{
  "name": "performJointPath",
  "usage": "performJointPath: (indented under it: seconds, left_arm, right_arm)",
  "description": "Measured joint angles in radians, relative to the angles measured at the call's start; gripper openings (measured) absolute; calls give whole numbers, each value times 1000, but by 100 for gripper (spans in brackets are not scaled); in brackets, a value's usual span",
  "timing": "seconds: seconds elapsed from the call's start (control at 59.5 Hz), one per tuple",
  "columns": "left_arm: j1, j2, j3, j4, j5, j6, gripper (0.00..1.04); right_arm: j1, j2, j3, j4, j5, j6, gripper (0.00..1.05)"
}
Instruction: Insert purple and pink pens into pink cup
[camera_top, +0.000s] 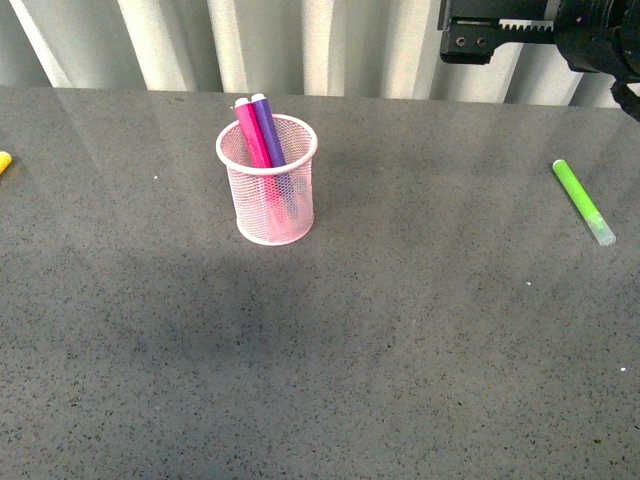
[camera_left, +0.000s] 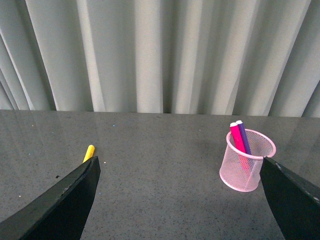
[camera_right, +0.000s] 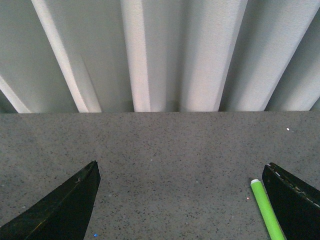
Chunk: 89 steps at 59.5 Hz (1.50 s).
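A: Where are the dark purple and bright pink marker pens (camera_top: 260, 130)?

B: Standing together inside the light pink wire-mesh cup (camera_top: 268, 205) on the grey desk (camera_top: 400, 330).

A: And the fingers?

B: The left fingers (camera_left: 182, 200) and right fingers (camera_right: 182, 200) are both spread wide, holding nothing. The cup sits well away from the left ones.

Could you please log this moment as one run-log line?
pink pen, purple pen: in cup | left gripper: open, empty | right gripper: open, empty

I see both pens (camera_top: 262, 133) standing inside cup (camera_top: 268, 205), left of centre; one marker (camera_top: 584, 202) far right, another (camera_top: 4, 161) far left.
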Motion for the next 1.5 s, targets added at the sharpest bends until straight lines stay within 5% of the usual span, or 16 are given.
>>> performJointPath:
  seconds: [0.084,0.185,0.286,0.588,1.176,1.496]
  left_arm:
    - [0,1,0,0,0,0,98]
    - [0,0,0,0,-1,0,98]
    - [0,0,0,0,-3,0,98]
    - [0,0,0,0,-1,0,98]
    - [0,0,0,0,-1,0,98]
    - [0,0,0,0,-1,0,98]
  right_arm:
    - [5,8,-7,12,0,1,97]
    - [-11,17,-132,332,-17,-80,80]
    - [-45,-47,-259,477,-55,-113,64]
    - [-182,-350,-567,491,-168,-129,3]
    - [-367,-892,-797,180,-340,-132,3]
    - [-370,-1223,-814,-106,-344,-132,3]
